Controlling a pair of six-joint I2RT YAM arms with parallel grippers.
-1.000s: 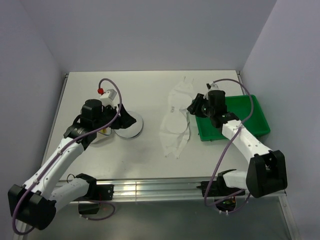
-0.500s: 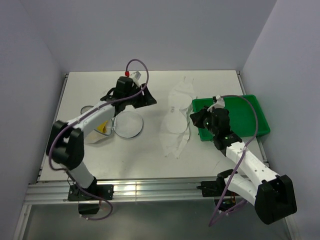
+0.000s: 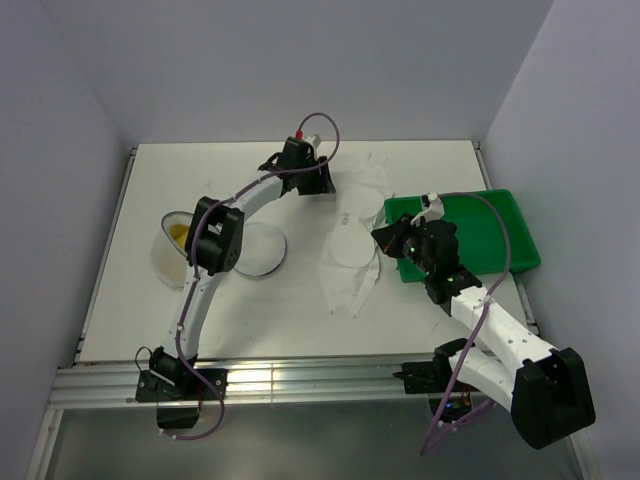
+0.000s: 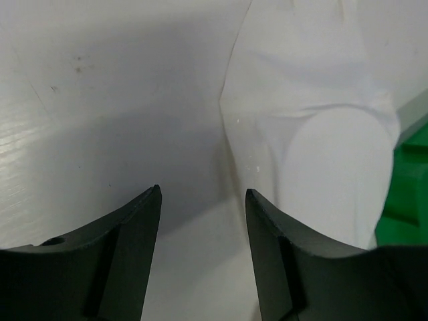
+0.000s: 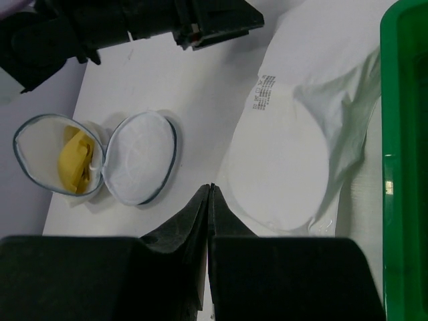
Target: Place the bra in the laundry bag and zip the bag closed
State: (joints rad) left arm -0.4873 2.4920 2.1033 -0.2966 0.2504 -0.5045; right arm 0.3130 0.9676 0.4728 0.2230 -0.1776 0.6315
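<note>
The left arm has swung right away from the bag (image 5: 140,167) and now stretches out to the far end of the bra (image 3: 350,245). The left tool (image 4: 202,190) is released, jaws spread with nothing between them but bare table (image 3: 200,320). The bra's edge lies just off its right-hand finger, and one round cup sits a little further ahead on that side. With that arm gone, the bag is uncovered. It lies unzipped and folded open into two round halves side by side, well off to the left of the right tool (image 5: 209,190). The half nearer that tool is empty mesh, and the farther one holds a crumpled yellow item (image 5: 75,160) that I can't identify. The right tool has drawn back a little toward its own base and is clenched, fingers pressed together on nothing. The bra is spread flat just ahead of it and to its right. The green tray (image 3: 480,240) is on its right too, and what I can see of the tray is bare. To my eye the left arm has finished with the bag and is lining up to take the bra. Nothing has gone in yet, and the zipping is still to come.
</note>
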